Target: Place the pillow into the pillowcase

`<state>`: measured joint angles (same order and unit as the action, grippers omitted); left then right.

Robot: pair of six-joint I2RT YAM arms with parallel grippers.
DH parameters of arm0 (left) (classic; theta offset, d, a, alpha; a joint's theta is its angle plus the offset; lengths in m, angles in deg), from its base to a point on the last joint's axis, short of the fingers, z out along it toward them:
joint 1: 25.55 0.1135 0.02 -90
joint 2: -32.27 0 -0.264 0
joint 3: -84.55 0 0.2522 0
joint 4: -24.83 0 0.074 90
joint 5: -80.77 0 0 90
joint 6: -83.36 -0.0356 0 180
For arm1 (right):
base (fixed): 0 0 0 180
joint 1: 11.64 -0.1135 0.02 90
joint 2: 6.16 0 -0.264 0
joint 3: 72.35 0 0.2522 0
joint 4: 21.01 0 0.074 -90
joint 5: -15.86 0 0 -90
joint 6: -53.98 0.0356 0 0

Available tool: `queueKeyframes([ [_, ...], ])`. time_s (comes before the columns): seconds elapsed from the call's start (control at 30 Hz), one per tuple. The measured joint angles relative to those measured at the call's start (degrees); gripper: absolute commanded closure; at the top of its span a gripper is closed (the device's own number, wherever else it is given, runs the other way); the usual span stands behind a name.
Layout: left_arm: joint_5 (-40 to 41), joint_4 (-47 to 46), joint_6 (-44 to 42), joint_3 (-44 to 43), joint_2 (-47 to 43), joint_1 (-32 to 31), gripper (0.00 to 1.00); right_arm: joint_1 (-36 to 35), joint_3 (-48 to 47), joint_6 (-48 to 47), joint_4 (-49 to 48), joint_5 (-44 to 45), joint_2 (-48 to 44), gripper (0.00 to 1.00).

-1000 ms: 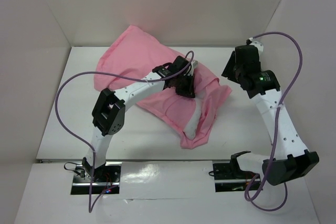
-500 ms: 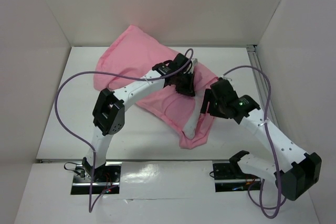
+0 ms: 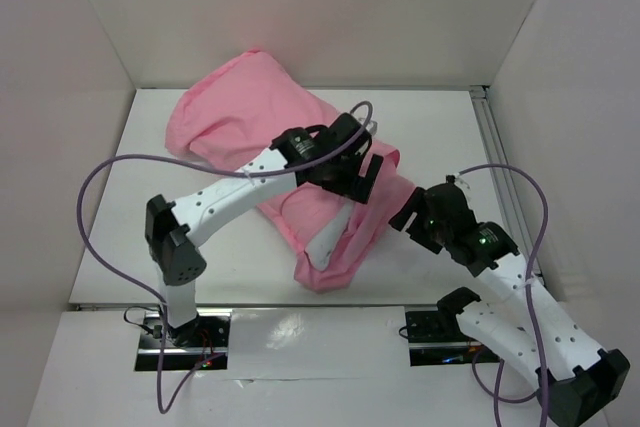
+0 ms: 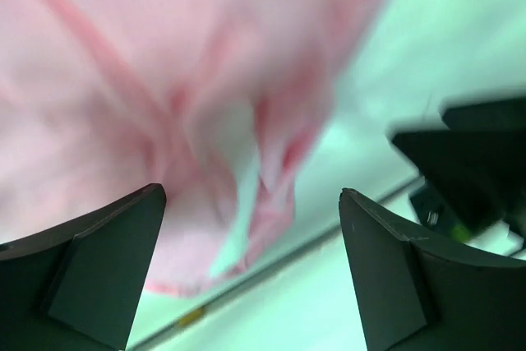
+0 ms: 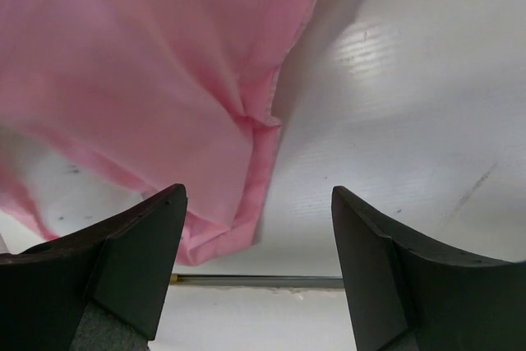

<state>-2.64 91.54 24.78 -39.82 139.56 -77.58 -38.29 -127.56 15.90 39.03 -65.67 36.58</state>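
The pink pillowcase (image 3: 240, 122) lies crumpled from the back left toward the front middle of the table. A narrow strip of the white pillow (image 3: 326, 240) shows in its near opening; the rest of the pillow is hidden under the pink cloth. My left gripper (image 3: 358, 179) hovers over the middle of the pillowcase, open, with nothing between its fingers. The left wrist view is blurred, showing pink pillowcase (image 4: 164, 80) and the white pillow strip (image 4: 246, 211) beyond the open left gripper (image 4: 251, 193). My right gripper (image 3: 412, 211) is open just right of the pillowcase. Its hem (image 5: 255, 170) lies ahead of the right gripper (image 5: 259, 191).
White walls enclose the table on the left, back and right. A metal rail (image 3: 300, 306) runs along the table's front edge. Bare white table (image 5: 411, 104) lies to the right of the cloth. The right arm (image 4: 468, 162) appears dark at the right of the left wrist view.
My left gripper has opened and let go of the pillowcase, which has shifted left and toward the front. The right arm has swung down from the back right to beside the cloth.
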Motion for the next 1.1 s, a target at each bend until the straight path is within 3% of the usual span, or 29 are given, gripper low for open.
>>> queueKeyframes([
  [0.2, 9.5, 6.1, 1.8, 5.2, -5.9, -9.2, 0.00, 0.3, 1.1, 1.3, -0.5, -2.0, 0.8, 0.20],
  [0.33, 15.5, 8.5, 4.6, 14.5, -7.7, -12.5, 0.00, 0.3, 1.1, 1.2, -1.0, -2.8, 1.2, 0.20],
  [0.53, 18.5, 7.7, 5.9, 24.2, -9.0, -12.7, 0.00, 0.7, 1.1, 1.0, -2.5, -3.7, 2.6, 0.20],
  [0.83, 14.3, -2.8, 4.8, 28.6, -9.0, -10.2, 0.00, 0.8, 1.1, -0.2, -3.2, -5.8, 2.7, 0.20],
  [0.97, 11.8, -6.2, 4.7, 28.6, -8.8, -6.8, 0.19, 0.8, 1.1, -0.6, -3.3, -6.5, 2.7, 0.20],
  [1.0, 10.9, -6.8, 4.6, 28.6, -8.7, -6.1, 0.47, 0.8, 1.1, -0.8, -3.3, -6.7, 2.6, 0.20],
  [1.07, 9.4, -8.1, 4.3, 28.5, -8.7, -4.6, 0.85, 0.8, 1.1, -1.1, -3.8, -7.5, 2.7, 0.20],
  [1.1, 8.8, -8.5, 3.8, 28.5, -8.6, -3.5, 1.00, 0.8, 1.1, -1.3, -4.2, -8.1, 2.7, 0.20],
])
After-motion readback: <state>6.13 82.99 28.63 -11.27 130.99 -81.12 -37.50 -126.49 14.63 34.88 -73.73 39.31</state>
